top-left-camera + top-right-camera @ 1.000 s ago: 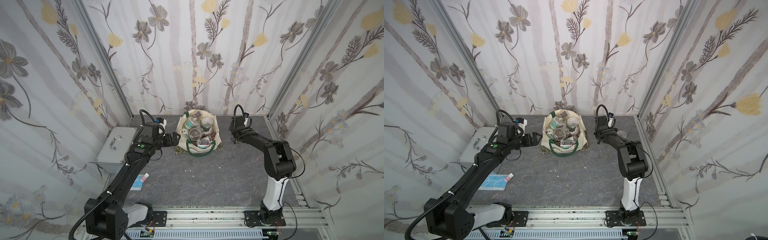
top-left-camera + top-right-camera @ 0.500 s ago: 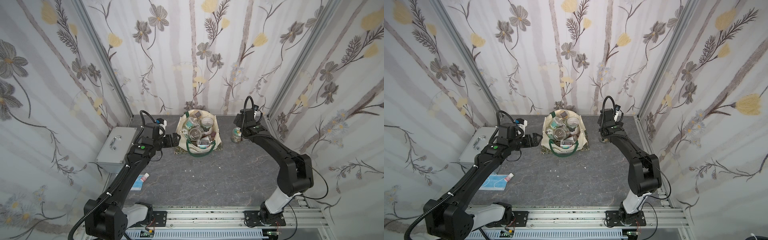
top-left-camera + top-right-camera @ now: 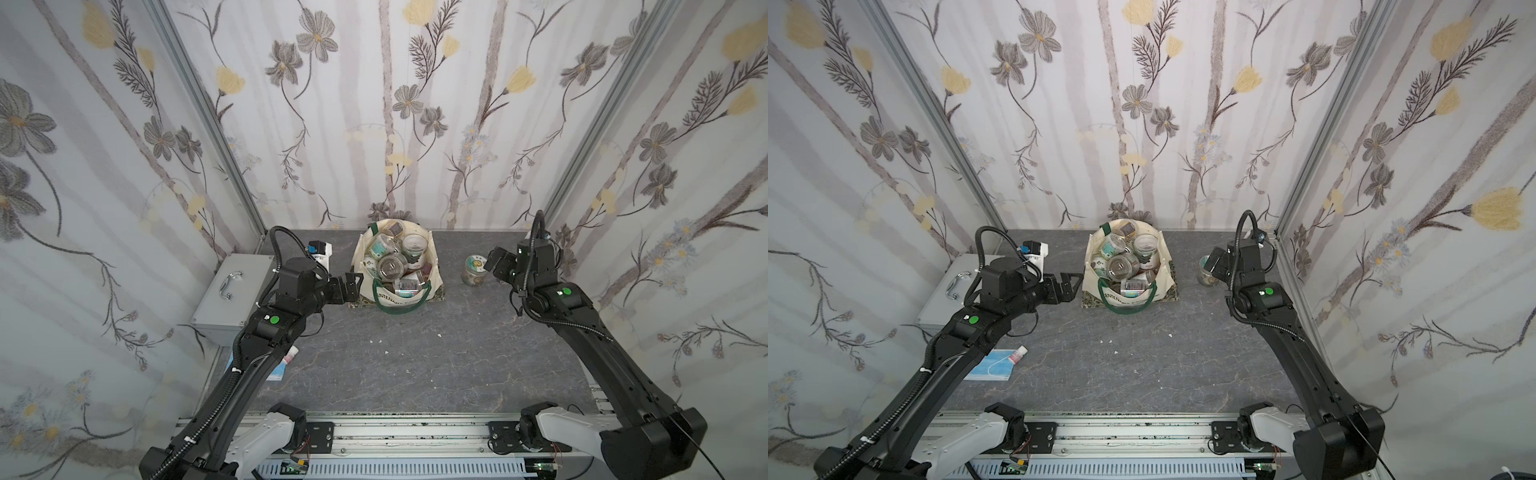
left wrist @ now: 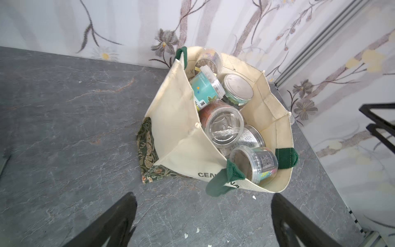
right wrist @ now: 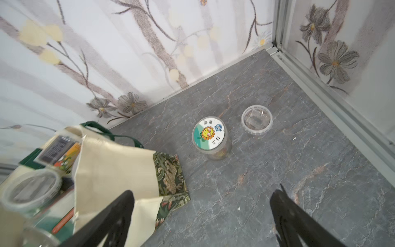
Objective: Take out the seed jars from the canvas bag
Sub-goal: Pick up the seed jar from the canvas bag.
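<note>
Cream bag (image 4: 177, 119) sits by back wall (image 3: 386, 124), jars (image 4: 224, 126) heaped to its rim. We see left gripper (image 4: 203, 194) and right gripper (image 5: 203, 192) spread wide, empty; open slab (image 3: 395, 365) ahead.

Cream canvas bag (image 4: 175, 119) standing open, seed jars (image 4: 224, 126) heaped inside, sunflower-lidded jar (image 5: 210, 136) and clear-lidded jar (image 5: 256, 119) upright outside, nearby

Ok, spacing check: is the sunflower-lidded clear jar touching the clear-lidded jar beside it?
Apart: right wrist view shows grey tabletop between sunflower-lidded jar and clear-lidded jar.
</note>
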{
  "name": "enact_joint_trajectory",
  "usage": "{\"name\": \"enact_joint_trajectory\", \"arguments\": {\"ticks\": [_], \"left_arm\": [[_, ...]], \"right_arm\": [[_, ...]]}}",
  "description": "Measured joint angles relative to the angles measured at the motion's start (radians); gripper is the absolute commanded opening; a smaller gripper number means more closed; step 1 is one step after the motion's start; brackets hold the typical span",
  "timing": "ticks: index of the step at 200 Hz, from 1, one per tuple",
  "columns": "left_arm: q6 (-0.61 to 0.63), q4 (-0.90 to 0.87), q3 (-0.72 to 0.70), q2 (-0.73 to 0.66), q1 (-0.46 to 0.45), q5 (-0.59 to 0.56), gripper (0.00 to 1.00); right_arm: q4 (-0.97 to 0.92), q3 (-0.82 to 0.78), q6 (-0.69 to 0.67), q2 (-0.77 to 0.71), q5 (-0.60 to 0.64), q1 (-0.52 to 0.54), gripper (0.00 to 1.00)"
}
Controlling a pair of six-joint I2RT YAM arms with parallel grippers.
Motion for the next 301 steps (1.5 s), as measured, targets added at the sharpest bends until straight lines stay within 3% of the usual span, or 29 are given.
{"name": "enact_joint_trajectory", "arguments": {"ticks": [36, 67, 112, 145, 203, 280, 301], "left_arm": [[-0.071, -0.116, 0.019, -0.087, -0.004, -0.001, 1.00], [-0.096, -0.238, 0.067, -0.151, -0.005, -0.022, 1.00], [-0.090, -0.341, 0.173, -0.151, -0.005, -0.054, 1.00], [-0.056, -0.340, 0.249, -0.047, -0.005, -0.051, 1.00], [0.047, -0.314, 0.424, 0.247, -0.005, -0.027, 1.00], [0.120, -0.300, 0.701, 0.579, 0.034, -0.019, 1.00], [0.120, -0.303, 0.719, 0.630, 0.053, 0.013, 1.00]], "right_arm": [[0.033, -0.111, 0.005, -0.196, -0.230, -0.022, 1.00], [0.072, -0.121, 0.008, -0.273, -0.416, -0.030, 1.00], [0.072, -0.012, 0.008, -0.223, -0.595, -0.030, 1.00], [0.077, 0.124, 0.006, -0.137, -0.669, -0.023, 1.00], [0.045, 0.371, -0.032, 0.092, -0.691, 0.099, 1.00], [-0.144, 0.694, -0.138, 0.415, -0.614, 0.239, 0.98], [-0.192, 0.768, -0.154, 0.483, -0.592, 0.276, 0.97]]}}
